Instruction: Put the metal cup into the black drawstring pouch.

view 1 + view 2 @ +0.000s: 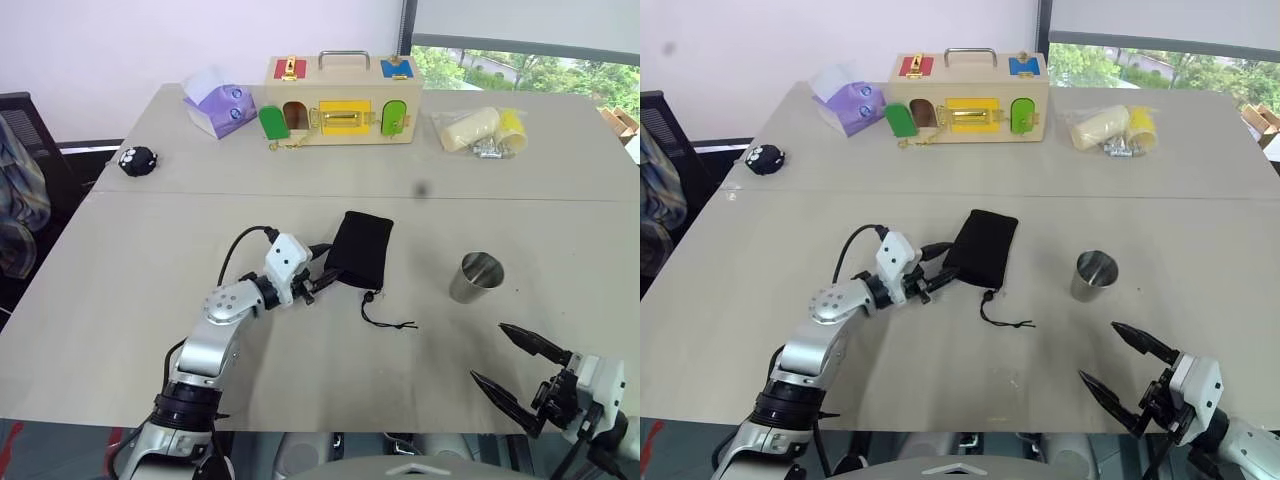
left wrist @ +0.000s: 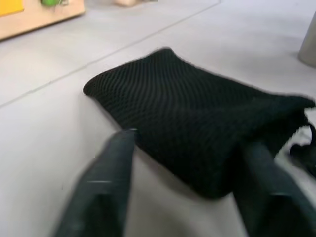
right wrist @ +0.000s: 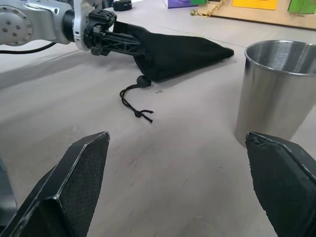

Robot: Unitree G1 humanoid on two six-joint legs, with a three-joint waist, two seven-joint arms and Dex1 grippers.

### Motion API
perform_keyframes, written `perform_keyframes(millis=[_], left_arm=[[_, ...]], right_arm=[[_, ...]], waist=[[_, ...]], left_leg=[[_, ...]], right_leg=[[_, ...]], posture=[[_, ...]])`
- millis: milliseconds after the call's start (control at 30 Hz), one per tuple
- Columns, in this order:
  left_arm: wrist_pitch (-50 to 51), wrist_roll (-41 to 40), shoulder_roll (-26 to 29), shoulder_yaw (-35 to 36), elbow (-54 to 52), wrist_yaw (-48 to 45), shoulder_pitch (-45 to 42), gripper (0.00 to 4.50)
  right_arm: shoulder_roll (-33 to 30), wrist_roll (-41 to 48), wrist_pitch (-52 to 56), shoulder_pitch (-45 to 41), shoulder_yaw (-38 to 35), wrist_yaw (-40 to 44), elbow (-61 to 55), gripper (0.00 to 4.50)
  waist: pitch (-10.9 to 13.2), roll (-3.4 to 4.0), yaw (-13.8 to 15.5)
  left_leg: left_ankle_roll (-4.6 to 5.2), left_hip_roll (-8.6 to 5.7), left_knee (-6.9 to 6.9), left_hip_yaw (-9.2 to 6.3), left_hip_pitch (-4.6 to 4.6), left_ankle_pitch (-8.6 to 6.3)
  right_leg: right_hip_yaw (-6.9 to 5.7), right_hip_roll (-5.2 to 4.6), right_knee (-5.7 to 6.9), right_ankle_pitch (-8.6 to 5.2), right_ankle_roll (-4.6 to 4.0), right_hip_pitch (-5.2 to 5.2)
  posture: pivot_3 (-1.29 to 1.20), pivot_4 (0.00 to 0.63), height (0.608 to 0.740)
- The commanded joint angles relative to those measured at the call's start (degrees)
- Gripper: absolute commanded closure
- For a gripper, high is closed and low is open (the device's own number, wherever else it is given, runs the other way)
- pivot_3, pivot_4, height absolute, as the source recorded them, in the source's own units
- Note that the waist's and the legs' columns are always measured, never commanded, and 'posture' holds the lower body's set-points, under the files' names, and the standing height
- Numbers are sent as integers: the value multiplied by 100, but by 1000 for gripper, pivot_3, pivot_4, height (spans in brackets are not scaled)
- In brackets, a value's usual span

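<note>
Right gripper (image 1: 510, 362): nearest, low over the counter's (image 1: 150, 300) front edge, jaws spread wide and holding nothing.
Metal cup (image 1: 476, 277): upright on the counter just beyond the right gripper, mouth up (well apart from the pouch).
Left gripper (image 1: 322, 268): at the near corner of the pouch, jaws partly apart, one on each side of the fabric's edge; whether they pinch it I cannot tell.
Black drawstring pouch (image 1: 360, 249): lies flat mid-counter, cord trailing toward the front.
Wooden box (image 1: 342, 100): far side.
</note>
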Motion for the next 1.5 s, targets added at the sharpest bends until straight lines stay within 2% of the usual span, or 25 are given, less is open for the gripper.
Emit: perform_keyframes(millis=[33, 67, 233, 333, 467, 533, 633, 733, 800, 867, 933, 967, 1000, 1133, 1233, 1367, 1500], left_arm=[[-149, -14, -28, -16, -18, -41, -66, 3975], [-158, -12, -31, -15, -1, -42, -77, 4470], [-174, 8, -61, -9, 72, -5, -153, 4470], [-129, 42, -117, -3, 63, 118, -203, 4470], [-30, 180, -218, 32, 61, 457, -258, 4470], [54, 214, -274, 52, 42, 616, -278, 4470], [237, 303, -366, 97, -74, 936, -280, 4470], [549, 345, -508, 249, -225, 1393, -320, 4500], [849, 358, -636, 367, -290, 1725, -389, 4500], [1095, 332, -746, 429, -349, 1940, -469, 4500], [1288, 297, -818, 450, -423, 2045, -528, 4500], [1379, 287, -837, 447, -465, 2079, -548, 4500], [1453, 279, -848, 441, -506, 2102, -558, 4500], [1885, 209, -893, 441, -706, 2180, -563, 4500], [2324, 155, -962, 418, -807, 2282, -627, 4500], [3334, 123, -1243, 219, -928, 2559, -1145, 4500], [4017, 64, -1466, 191, -1050, 2705, -1637, 4500]], right_arm=[[0, 108, -112, 88, -95, -108, -351, 0], [-23, 142, -74, 53, -126, -168, -444, 0], [-319, 37, 536, -609, -376, -961, -959, 0], [-831, -43, 1386, -1200, -428, -1416, -1237, 0], [-1507, -352, 2062, -1977, -231, -1563, -1309, 0], [-1747, -483, 2124, -2210, -82, -1391, -1229, 0], [-2174, -1235, 1936, -2426, 296, -1197, -855, 0], [-2542, -1579, 1600, -2329, 332, -810, -635, 756], [-2718, -1731, 1414, -2336, 311, -653, -545, 1711], [-2840, -1894, 1249, -2346, 326, -547, -468, 2409], [-2983, -2174, 1129, -2332, 365, -486, -366, 3368], [-3049, -2291, 1062, -2313, 375, -445, -323, 3984], [-3091, -2373, 1017, -2295, 371, -416, -294, 4376], [-3147, -2495, 1065, -2273, 182, -449, -290, 4450], [-2874, -2019, 1631, -2615, 136, -674, -602, 4450], [-1951, -683, 3039, -3614, 887, -1291, -1770, 4450], [-1478, -341, 3989, -4169, 1512, -1687, -2116, 4450]], waist=[[0, 0, -1], [0, 0, -2], [0, 0, -11], [-2, -3, -4], [-1, -7, 5], [-4, -12, 14], [-3, -15, 15], [3, -26, 7], [4, -30, 3], [7, -35, 3], [6, -36, 4], [6, -36, 3], [6, -36, 2], [2, -44, 3], [4, -47, 4], [10, -55, -9], [13, -69, 13]], left_leg=[[0, 0, 0, 0, 1, 0], [0, 0, 0, 0, 2, 0], [-1, 0, 7, 0, 5, 1], [-1, 0, 20, 3, 4, 1], [0, 0, 22, 2, 3, 1], [0, -1, 22, 0, 2, 1], [0, -1, 20, 1, -2, 1], [1, -5, 27, 6, -6, 1], [1, -5, 32, 3, -5, 1], [1, -4, 32, 0, -4, 1], [0, -3, 32, -2, -3, 2], [0, -3, 34, -2, -3, 2], [0, -3, 34, -1, -3, 2], [-1, -3, 35, -2, -2, 2], [-1, -3, 40, -2, -2, 3], [-8, 0, 47, -8, -3, 7], [-16, 0, 47, -19, -6, 11]], right_leg=[[0, 0, 2, 0, 0, 0], [0, 0, 4, 0, 0, 0], [3, -1, 16, 0, 0, -1], [5, -3, 25, 0, 0, -1], [4, -1, 30, 0, -1, -1], [0, 2, 32, 0, -1, -1], [-1, 4, 31, 0, 0, -2], [1, 1, 27, -2, 7, 0], [0, 2, 32, -2, 8, 1], [0, 4, 36, -3, 8, 1], [-1, 5, 40, -3, 8, 1], [-1, 5, 41, -3, 8, 1], [1, 4, 41, -3, 8, 1], [0, 4, 40, -3, 8, 4], [0, 4, 40, -3, 8, 6], [0, 7, 46, -3, 8, 4], [-4, 10, 50, -3, 6, 5]], posture=[[0, 150, 740], [0, 150, 740], [0, 150, 740], [0, 150, 740], [0, 150, 740], [0, 150, 740], [0, 150, 740], [0, 150, 740], [0, 150, 740], [0, 150, 740], [0, 150, 740], [0, 150, 740], [0, 150, 740], [0, 150, 740], [0, 150, 740], [0, 150, 740], [0, 150, 740]])
